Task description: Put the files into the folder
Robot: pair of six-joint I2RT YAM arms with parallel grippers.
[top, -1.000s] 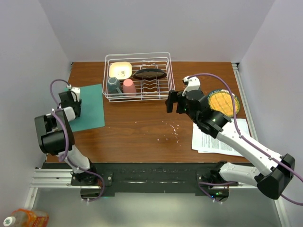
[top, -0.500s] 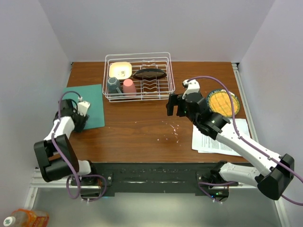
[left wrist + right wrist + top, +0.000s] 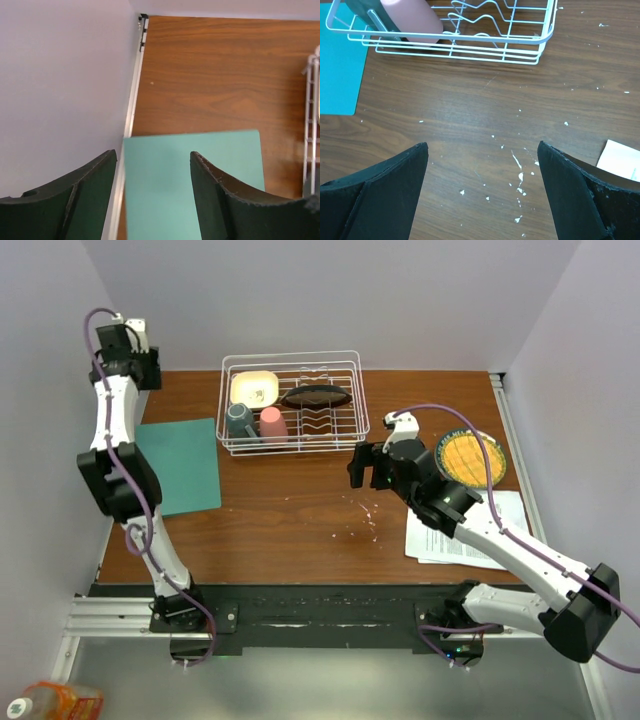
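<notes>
The teal folder point(image 3: 180, 465) lies flat and closed at the table's left side; the left wrist view shows the folder point(image 3: 195, 185) far below. My left gripper point(image 3: 140, 365) is raised high over the back left corner, away from the folder. It point(image 3: 154, 160) is open and holds nothing. The files point(image 3: 470, 532), white printed sheets, lie at the right near edge, partly under my right arm; one corner of the files point(image 3: 620, 160) shows in the right wrist view. My right gripper point(image 3: 362, 465) hovers over bare table at mid-table. It point(image 3: 482, 147) is open wide and empty.
A white wire dish rack point(image 3: 292, 405) stands at the back centre with a pink cup point(image 3: 272, 424), a dark cup, a bowl and a dark dish. A round yellow plate point(image 3: 472, 456) lies right of my right arm. The side wall point(image 3: 60, 75) runs close along the folder's left.
My left arm has swung up from the folder's left edge to high over the back left corner, its jaws widening a little. The right gripper dipped slightly.
</notes>
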